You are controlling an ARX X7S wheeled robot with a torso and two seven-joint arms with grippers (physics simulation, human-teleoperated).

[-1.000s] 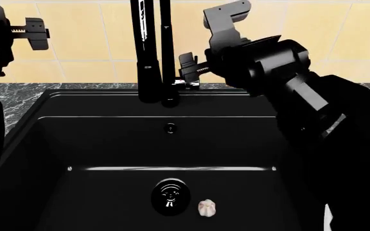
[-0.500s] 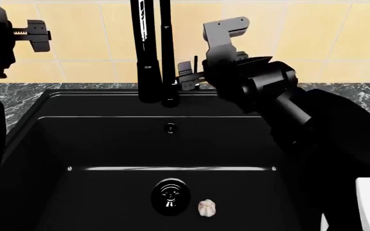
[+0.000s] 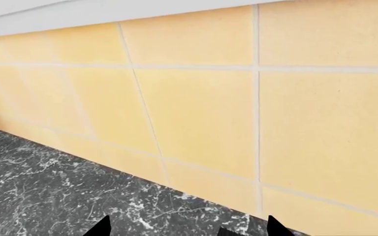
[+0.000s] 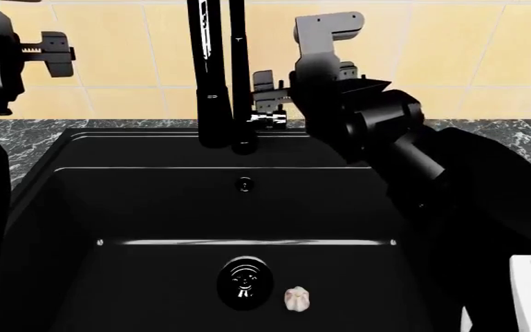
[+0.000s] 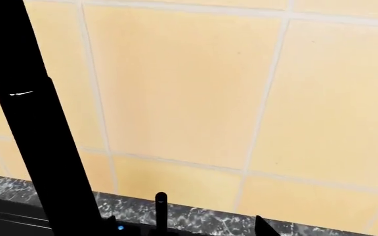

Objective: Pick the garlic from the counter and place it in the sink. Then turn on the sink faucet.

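Head view gives you the whole scene: the garlic [image 4: 297, 298] lies on the floor of the sink [image 4: 155, 207], just beside the round drain [image 4: 244, 282] on its right. The faucet [image 4: 218, 76] stands at the back rim of the sink, and your right gripper [image 4: 270, 97] sits beside it, right at the small side lever [image 4: 267, 120]. Its fingers stand apart, one low by the lever and one high against the tiled wall [image 4: 450, 55], so it is open and holds nothing. Your left gripper [image 4: 52, 48] hangs high at the left, well apart from the faucet, over the counter [image 4: 35, 135]. From here you cannot tell whether it is open or closed.

The left wrist view adds what the head view lacks: two dark fingertips [image 3: 100, 227] set wide apart, with only marble and tiles between them, so that gripper is open and empty.

The right wrist view shows one faucet tube [image 5: 41, 128] close by, a thin upright lever rod [image 5: 161, 209] and the gripper's two tips spread on either side of it.

Compared with a second ago, your right gripper has moved up a little. The garlic has not shifted.
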